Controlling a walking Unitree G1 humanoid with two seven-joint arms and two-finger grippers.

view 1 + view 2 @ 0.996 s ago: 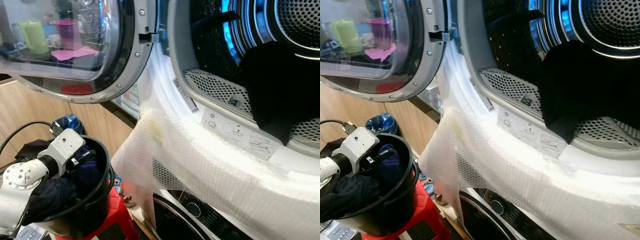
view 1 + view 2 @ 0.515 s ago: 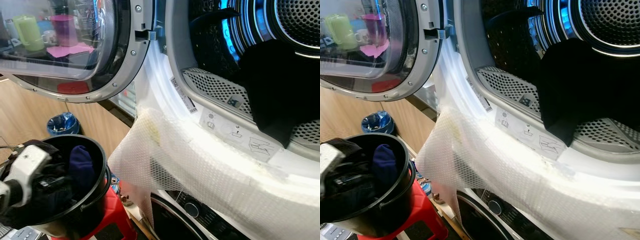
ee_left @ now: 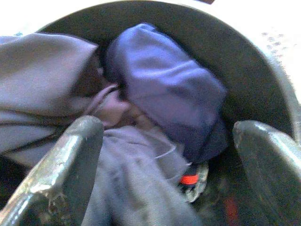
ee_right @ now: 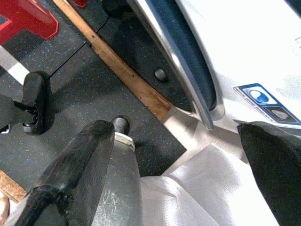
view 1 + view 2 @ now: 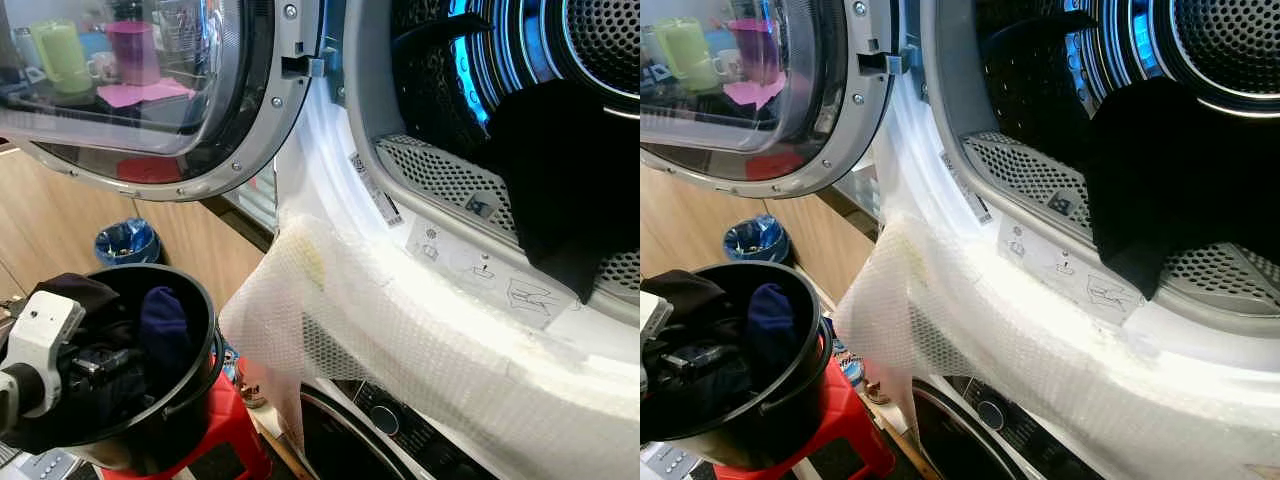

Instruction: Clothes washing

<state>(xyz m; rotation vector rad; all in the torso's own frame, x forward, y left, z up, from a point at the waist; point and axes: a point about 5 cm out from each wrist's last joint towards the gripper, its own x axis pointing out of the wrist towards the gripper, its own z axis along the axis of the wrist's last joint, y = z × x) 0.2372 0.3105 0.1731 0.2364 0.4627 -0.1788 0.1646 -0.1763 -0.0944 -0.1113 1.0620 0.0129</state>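
Black plastic is what your left gripper (image 3: 164, 155) is working inside: the round bucket (image 5: 195, 395) on the red stool (image 5: 225, 425), at the lower left of your head view. Your left jaws stand wide apart with nothing between them, hovering just above the laundry. Directly ahead of them lies a dark blue garment (image 3: 164, 89), bunched against the bucket's far wall, with a greyish-purple cloth (image 3: 42, 80) piled beside and under it. A small red tag (image 3: 189, 179) shows low among the folds.

At the upper left of your head view, the machine's round glass door (image 5: 150, 90) hangs swung open, and the perforated drum (image 5: 1230, 50) is lit blue inside. A black garment (image 5: 1180, 190) is draped in the drum, its lower corner hanging over the white door sill. A sheet of white bubble wrap (image 5: 330, 320) covers the machine's front below the opening.

Your right gripper (image 4: 183, 160) points down at the dark speckled floor (image 4: 80, 94) beside the machine's base; its jaws are spread wide and hold nothing.
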